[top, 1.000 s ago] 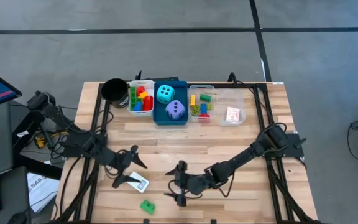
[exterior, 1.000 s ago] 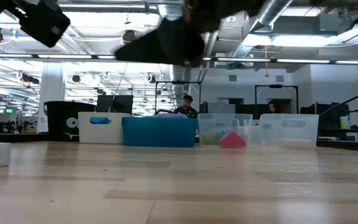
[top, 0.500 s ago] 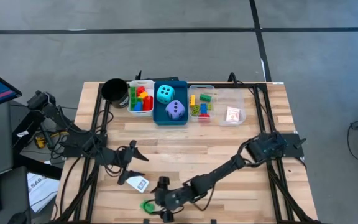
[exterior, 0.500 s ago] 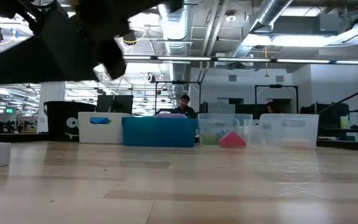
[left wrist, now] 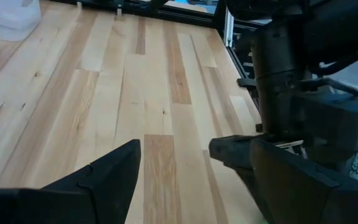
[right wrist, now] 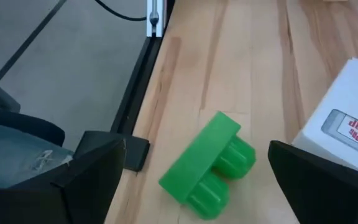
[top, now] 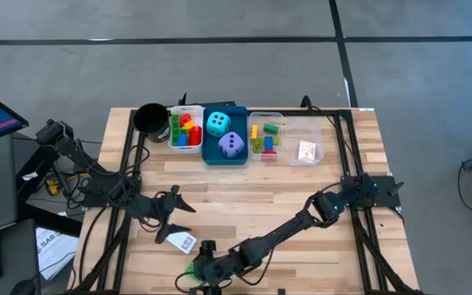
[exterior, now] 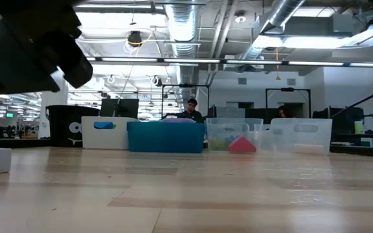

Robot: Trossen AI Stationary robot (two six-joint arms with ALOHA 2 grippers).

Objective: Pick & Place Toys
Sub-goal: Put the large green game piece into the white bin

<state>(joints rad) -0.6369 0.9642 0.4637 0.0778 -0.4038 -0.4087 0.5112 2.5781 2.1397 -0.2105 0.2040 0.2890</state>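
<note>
The green brick (right wrist: 208, 165) lies on its side at the table's (top: 252, 197) near edge, between the right gripper's (right wrist: 191, 186) spread fingers, not touched by either. From above the gripper (top: 206, 268) covers most of the brick; only the right wrist view shows its two studs and the white box (right wrist: 347, 124) beside it. The left gripper (top: 173, 220), jaws also apart, hovers near that box (top: 182, 242).

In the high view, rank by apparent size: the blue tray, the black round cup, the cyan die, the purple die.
1. blue tray, largest.
2. black round cup.
3. cyan die and purple die: they look about equal, so no ranking between them.
</note>
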